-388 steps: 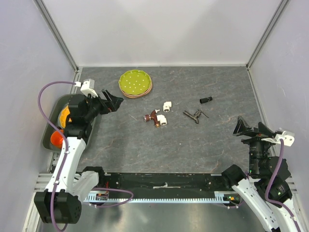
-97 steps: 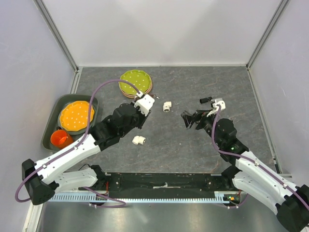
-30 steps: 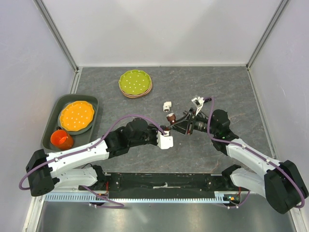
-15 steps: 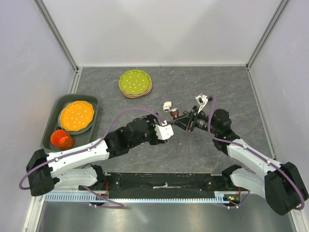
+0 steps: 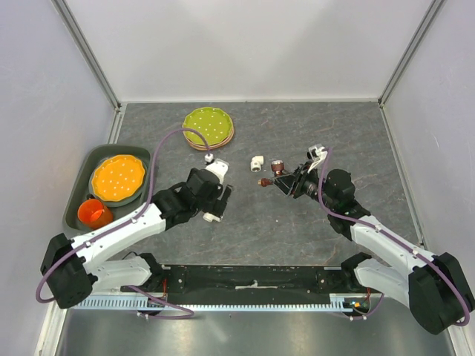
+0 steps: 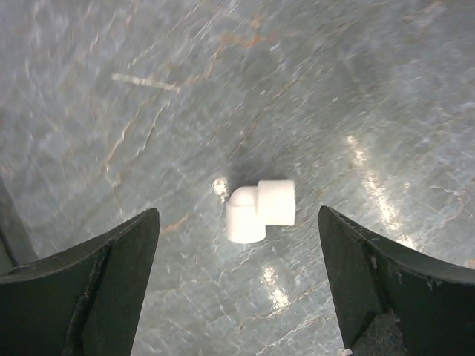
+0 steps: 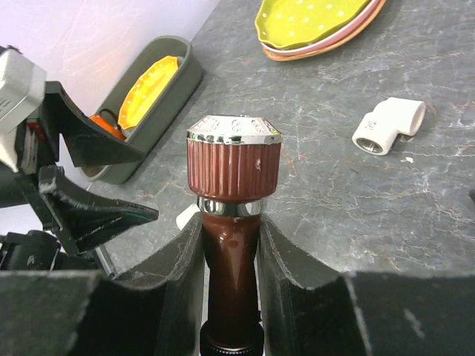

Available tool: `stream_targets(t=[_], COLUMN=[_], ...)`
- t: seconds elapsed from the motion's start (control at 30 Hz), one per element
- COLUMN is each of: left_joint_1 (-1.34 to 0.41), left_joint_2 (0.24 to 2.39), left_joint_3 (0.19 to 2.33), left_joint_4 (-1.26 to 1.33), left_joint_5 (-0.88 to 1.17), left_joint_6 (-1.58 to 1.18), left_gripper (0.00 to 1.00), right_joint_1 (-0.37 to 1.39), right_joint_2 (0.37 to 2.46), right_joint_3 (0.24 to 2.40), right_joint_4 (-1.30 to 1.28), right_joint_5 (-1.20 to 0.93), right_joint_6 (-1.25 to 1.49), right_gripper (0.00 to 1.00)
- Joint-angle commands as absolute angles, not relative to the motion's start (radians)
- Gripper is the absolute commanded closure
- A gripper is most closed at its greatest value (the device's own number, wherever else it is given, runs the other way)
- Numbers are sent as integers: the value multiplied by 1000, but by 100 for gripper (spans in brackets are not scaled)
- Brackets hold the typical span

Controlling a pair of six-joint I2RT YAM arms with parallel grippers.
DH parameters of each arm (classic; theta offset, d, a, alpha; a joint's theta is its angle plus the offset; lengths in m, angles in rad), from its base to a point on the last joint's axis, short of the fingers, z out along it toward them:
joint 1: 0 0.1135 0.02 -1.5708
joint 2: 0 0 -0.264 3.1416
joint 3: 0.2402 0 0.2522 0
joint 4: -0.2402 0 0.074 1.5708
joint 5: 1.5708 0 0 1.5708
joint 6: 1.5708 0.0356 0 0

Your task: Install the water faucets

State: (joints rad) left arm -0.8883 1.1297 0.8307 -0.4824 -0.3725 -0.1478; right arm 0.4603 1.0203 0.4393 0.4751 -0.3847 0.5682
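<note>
My right gripper (image 7: 231, 245) is shut on the body of the reddish-brown water faucet (image 7: 233, 159), whose ribbed, chrome-topped handle points away from the wrist. From above, that faucet (image 5: 276, 167) hangs over the middle of the table at the right gripper (image 5: 286, 182). My left gripper (image 6: 237, 215) is open and empty, hovering above a white elbow fitting (image 6: 260, 211) that lies on the stone surface. In the top view the left gripper (image 5: 223, 202) is left of centre, well apart from the faucet. A second white elbow (image 5: 257, 162) lies just left of the faucet.
A stack of plates with a green dotted one on top (image 5: 208, 127) sits at the back. At the far left a grey-green tray (image 5: 142, 157) holds an orange plate (image 5: 119, 178) and an orange cup (image 5: 93, 213). Walls close in the table on three sides.
My left gripper has opened, let go of the reddish-brown faucet and drawn back to the left. The right gripper keeps the faucet and has carried it slightly back and right.
</note>
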Motion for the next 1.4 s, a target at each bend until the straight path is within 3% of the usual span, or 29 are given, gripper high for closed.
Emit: stream_targets(t=[0.0,0.17,0.33,0.53,1.37], left_joint_1=[-801,-752,-719,-710,-726], left_joint_2=[1095,1132,1189,1276,1434], left_joint_3=[795,785,792,801,816], left_joint_4=[-568,-606,-630,-647,-523], left_joint_5=[-255,-199,-184,-178,-64], left_joint_6=[-367,-394,-417,-439,-451], left_gripper=[7,8,18,22,25], right_joint_1=[457,457,457,457,457], right_joint_2=[1006,1005,1000,996,994], right_joint_3=[437,434,434,434,431], right_joint_4=[506,505,502,500,506], right_joint_5=[-333,-325,-319,-319,-319], right_joint_6=[554,552,548,548,551], right_gripper=[100,100,100,100,100])
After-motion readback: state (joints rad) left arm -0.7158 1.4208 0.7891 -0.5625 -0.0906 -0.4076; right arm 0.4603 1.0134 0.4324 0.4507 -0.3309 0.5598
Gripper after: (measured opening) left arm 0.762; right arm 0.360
